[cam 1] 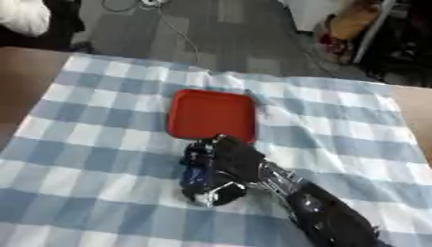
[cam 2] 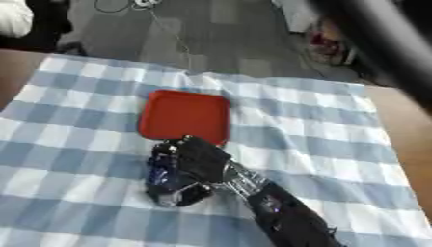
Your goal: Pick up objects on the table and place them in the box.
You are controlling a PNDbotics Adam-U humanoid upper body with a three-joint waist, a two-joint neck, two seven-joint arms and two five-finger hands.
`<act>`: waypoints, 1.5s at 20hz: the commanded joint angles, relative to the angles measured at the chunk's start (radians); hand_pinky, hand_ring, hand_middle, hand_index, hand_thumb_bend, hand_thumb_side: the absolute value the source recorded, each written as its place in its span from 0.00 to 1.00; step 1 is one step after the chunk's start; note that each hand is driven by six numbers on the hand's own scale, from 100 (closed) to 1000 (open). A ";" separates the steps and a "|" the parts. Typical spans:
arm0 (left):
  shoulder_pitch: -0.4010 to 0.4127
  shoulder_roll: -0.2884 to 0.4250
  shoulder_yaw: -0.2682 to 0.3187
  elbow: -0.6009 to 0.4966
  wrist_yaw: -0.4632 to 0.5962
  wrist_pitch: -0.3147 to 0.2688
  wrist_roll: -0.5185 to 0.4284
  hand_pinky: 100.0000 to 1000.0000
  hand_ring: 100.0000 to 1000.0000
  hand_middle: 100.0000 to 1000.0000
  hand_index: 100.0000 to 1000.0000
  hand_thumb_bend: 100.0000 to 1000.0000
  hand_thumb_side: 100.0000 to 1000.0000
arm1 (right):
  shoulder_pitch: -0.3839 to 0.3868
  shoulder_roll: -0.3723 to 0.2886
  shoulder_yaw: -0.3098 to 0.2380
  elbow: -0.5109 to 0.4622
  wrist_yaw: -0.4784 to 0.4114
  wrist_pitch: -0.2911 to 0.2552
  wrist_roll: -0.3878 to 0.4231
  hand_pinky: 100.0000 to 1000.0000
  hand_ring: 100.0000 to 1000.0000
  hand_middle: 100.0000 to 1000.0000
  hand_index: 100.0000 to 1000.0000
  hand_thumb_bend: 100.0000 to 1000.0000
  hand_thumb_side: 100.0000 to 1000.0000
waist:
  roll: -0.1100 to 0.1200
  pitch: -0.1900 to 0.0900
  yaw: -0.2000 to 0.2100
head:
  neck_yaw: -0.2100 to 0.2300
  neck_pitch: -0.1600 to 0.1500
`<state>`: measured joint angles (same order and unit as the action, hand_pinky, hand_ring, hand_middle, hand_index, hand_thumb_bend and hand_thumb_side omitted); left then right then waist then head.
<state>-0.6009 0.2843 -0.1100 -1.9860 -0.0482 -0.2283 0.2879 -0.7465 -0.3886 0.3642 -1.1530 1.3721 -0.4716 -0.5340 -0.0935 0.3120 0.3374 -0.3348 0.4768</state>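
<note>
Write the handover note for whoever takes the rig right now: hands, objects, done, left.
Right robot hand: over the checked cloth just in front of the red box, fingers curled round a dark blue object.
Left robot hand: not in view.
Red box: at the cloth's middle, nothing visible inside it.
Done: the blue object seems to be grasped; whether it is lifted off the cloth cannot be told.
Left: carry it forward over the box and release it. No other loose objects show on the cloth.
</note>
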 commanded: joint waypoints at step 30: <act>-0.015 0.009 0.001 -0.014 0.002 -0.004 -0.005 0.79 0.82 1.00 0.86 0.23 1.00 | 0.041 0.013 0.001 0.066 0.089 0.041 -0.026 0.00 0.36 0.53 0.69 0.11 1.00 | 0.004 -0.022 -0.002 | 0.015 0.004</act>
<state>-0.6011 0.2843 -0.1101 -1.9860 -0.0482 -0.2302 0.2856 -0.7266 -0.3812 0.3631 -1.1134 1.4561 -0.4321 -0.5719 -0.0950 0.3040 0.3349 -0.3250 0.4790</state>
